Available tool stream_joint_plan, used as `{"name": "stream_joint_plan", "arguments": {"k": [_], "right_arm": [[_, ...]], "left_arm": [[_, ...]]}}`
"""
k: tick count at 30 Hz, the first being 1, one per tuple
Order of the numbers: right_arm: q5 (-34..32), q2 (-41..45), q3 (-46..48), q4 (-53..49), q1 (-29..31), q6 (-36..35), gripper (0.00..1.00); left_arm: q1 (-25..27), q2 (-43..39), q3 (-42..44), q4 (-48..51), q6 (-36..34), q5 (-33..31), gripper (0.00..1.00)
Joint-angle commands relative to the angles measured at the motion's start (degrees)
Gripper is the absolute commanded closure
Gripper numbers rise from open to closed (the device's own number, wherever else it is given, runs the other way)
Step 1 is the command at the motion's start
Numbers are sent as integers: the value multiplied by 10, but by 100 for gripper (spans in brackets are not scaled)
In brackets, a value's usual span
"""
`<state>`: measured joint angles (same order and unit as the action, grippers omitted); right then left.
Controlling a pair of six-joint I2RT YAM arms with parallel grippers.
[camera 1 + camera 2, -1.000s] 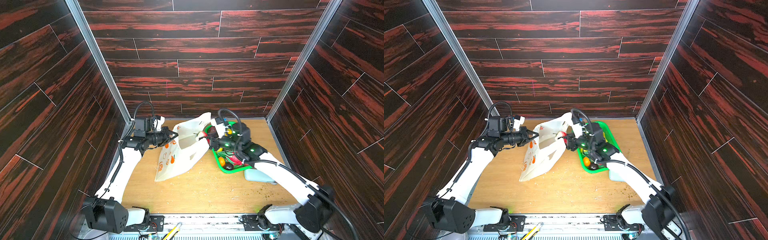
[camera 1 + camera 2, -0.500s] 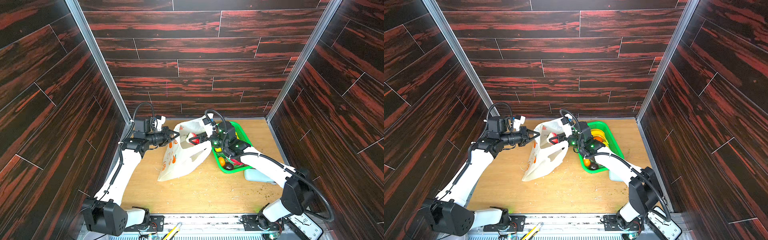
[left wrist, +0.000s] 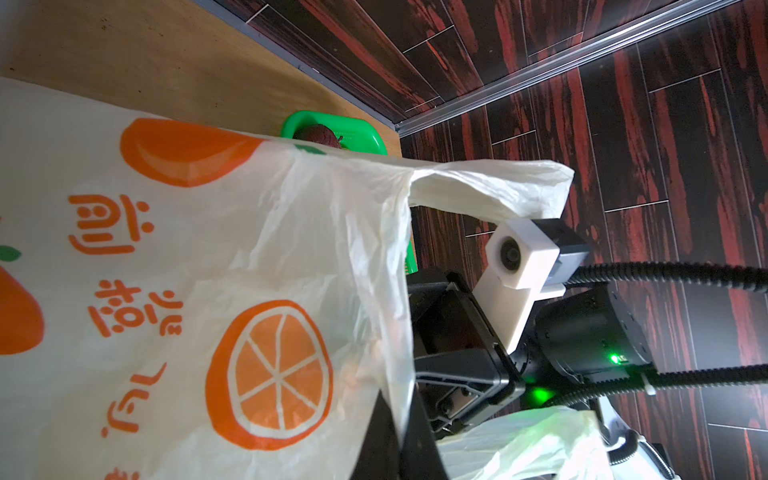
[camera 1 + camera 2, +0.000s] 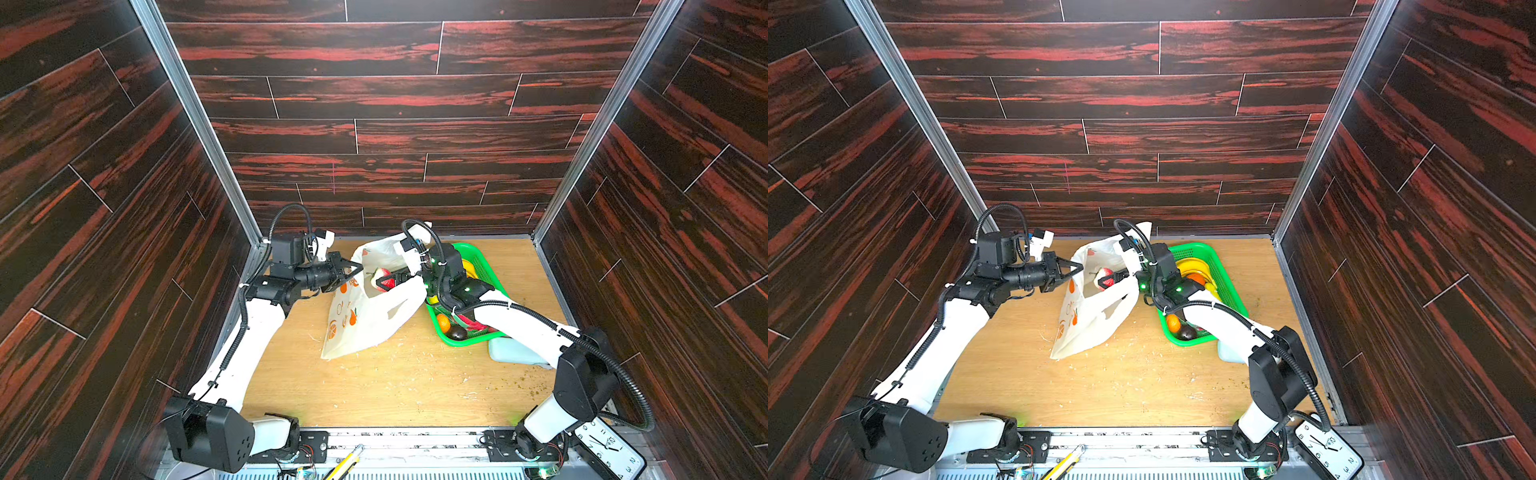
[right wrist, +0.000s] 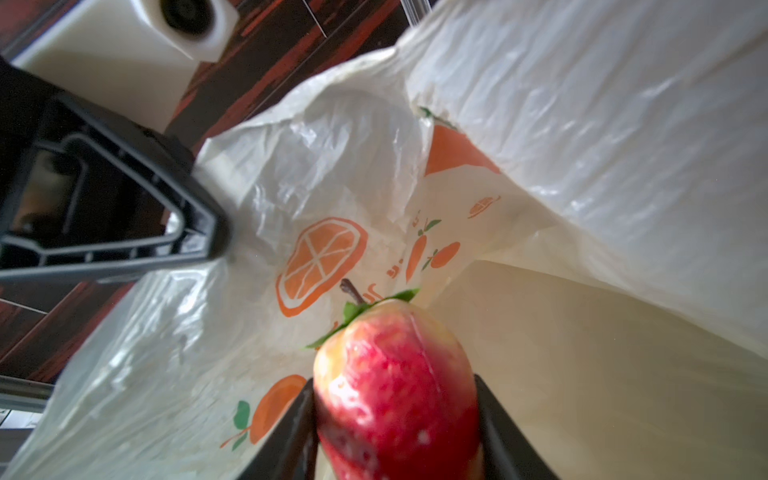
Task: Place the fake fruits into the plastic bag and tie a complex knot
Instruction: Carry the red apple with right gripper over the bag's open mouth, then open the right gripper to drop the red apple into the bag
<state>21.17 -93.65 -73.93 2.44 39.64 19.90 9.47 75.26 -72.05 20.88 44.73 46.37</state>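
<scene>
The plastic bag (image 4: 365, 316) (image 4: 1092, 320) lies on the wooden table with its mouth lifted toward the back. My left gripper (image 4: 356, 268) (image 4: 1077, 270) (image 3: 401, 419) is shut on the bag's rim (image 3: 390, 291) and holds the mouth up. A red strawberry (image 4: 384, 279) (image 4: 1105, 277) (image 5: 395, 386) with a green leaf cap is pinched in my right gripper (image 4: 390, 282) (image 4: 1112, 279) (image 5: 395, 424), which is shut on it, just inside the bag's mouth (image 5: 582, 166). The other fake fruits stay in the basket: bananas (image 4: 1192, 264), an orange (image 4: 444, 322) and a dark ball (image 4: 457, 332).
The green mesh basket (image 4: 465, 343) (image 4: 1187, 343) (image 3: 332, 120) stands right of the bag, under my right arm. A pale blue pouch (image 4: 511, 353) lies in front of it. A clock (image 4: 611, 453) and a yellow knife (image 4: 345, 465) sit on the front rail.
My right gripper has carried the red strawberry leftward from over the basket into the bag's mouth. My left gripper has kept its hold on the rim.
</scene>
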Motion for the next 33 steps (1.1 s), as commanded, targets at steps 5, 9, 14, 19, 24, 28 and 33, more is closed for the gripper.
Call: {"name": "stream_joint_plan", "arguments": {"k": [5, 9, 14, 19, 24, 28, 33], "right_arm": [[-8, -14, -18, -35, 5, -12, 32], [-28, -15, -22, -45, 5, -20, 27], [-36, -3, -22, -51, 5, -21, 26], [-38, 23, -17, -54, 5, -18, 29], [-48, 35, -22, -79, 5, -10, 50], [-53, 48, -18, -87, 4, -3, 51], [-76, 66, -7, -98, 5, -7, 52]], "left_arm": [[7, -7, 0, -21, 7, -7, 100], [9, -5, 1, -22, 9, -10, 100], [11, -3, 1, -20, 6, -14, 100], [12, -3, 1, 7, -22, -24, 100], [12, -3, 14, 25, -48, -25, 100], [12, -1, 21, 22, -49, -21, 100], [12, 1, 20, 16, -44, -19, 100]]}}
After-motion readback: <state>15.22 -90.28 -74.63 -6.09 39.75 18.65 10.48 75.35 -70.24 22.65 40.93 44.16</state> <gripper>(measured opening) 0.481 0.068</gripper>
